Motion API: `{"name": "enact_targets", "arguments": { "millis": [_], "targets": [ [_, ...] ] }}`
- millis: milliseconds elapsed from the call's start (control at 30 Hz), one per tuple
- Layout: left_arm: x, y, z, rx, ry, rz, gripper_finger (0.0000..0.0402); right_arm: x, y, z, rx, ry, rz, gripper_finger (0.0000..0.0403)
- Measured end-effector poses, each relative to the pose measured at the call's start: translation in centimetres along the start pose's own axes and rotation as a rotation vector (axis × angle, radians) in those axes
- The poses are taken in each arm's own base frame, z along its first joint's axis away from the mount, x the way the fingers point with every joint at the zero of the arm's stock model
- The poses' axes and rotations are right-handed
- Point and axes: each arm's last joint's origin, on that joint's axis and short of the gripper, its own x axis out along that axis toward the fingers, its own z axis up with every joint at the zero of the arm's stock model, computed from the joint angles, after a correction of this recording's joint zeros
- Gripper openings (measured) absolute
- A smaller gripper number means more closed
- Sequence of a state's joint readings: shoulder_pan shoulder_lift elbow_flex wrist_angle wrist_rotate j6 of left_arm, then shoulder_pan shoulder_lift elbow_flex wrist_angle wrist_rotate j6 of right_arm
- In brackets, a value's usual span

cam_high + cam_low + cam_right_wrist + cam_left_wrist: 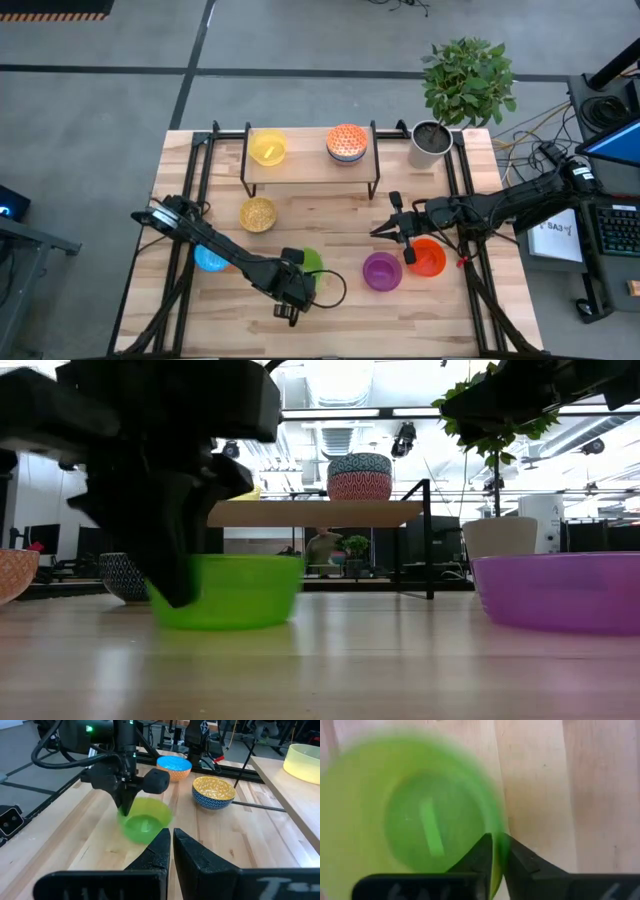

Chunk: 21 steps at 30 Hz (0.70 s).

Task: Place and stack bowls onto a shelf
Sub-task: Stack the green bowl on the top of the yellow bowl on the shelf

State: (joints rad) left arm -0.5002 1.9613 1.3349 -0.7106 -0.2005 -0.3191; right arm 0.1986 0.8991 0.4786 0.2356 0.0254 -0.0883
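The green bowl [314, 262] [240, 590] [420, 820] [145, 822] sits near the table's near edge, with my left gripper [300, 277] [180, 580] [496, 851] shut on it. My right gripper [378, 231] [171, 837] is shut and holds nothing, hovering between the shelf and the purple bowl [382, 271] [560, 590]. The orange-red bowl [428, 258] stands beside the purple one. Light blue [208, 259] and gold-speckled [258, 213] [213, 791] bowls rest on the table at left. On the shelf [310, 170] [315, 513] stand the yellow bowl [267, 147] and the orange patterned bowl [345, 142] [360, 485], stacked on another. My left gripper pinches the green bowl's rim [498, 831] on the side toward the table's left, one finger [481, 856] inside the bowl and one outside. The fingers come from above, pointing down. In the low view the bowl's base looks level with the tabletop, and I cannot tell whether it is lifted.
A grey plant pot [430, 143] [498, 535] with a leafy plant stands at the table's far right, beside the shelf. Black rails [200, 170] run along the table's left and right sides. Bare wood lies between the shelf and the near bowls.
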Motion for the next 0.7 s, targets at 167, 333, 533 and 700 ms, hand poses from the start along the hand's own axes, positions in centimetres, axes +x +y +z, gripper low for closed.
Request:
{"name": "enact_targets", "arguments": {
  "millis": [167, 333, 533, 700],
  "targets": [
    [-2.2, 0.2, 1.0, 0.05, 0.019, 0.007, 0.0002, 0.0, 0.0, 0.0, 0.0, 0.001, 0.0, 0.0012],
    [-7.0, 1.3, 2.4, 0.119, -0.013, 0.077, 0.0, 0.0, 0.0, -0.1, -0.001, 0.006, 0.0, 0.0012],
    [-13.8, 5.3, 1.8, 0.065, -0.055, 0.246, 0.0, 0.0, 0.0, -0.2, 0.001, 0.016, 0.001, 0.0012],
    [-15.6, 7.0, 1.5, -0.017, -0.162, 0.157, 0.0, 0.0, 0.0, -0.2, 0.003, 0.018, 0.002, 0.0012]
  ]
}}
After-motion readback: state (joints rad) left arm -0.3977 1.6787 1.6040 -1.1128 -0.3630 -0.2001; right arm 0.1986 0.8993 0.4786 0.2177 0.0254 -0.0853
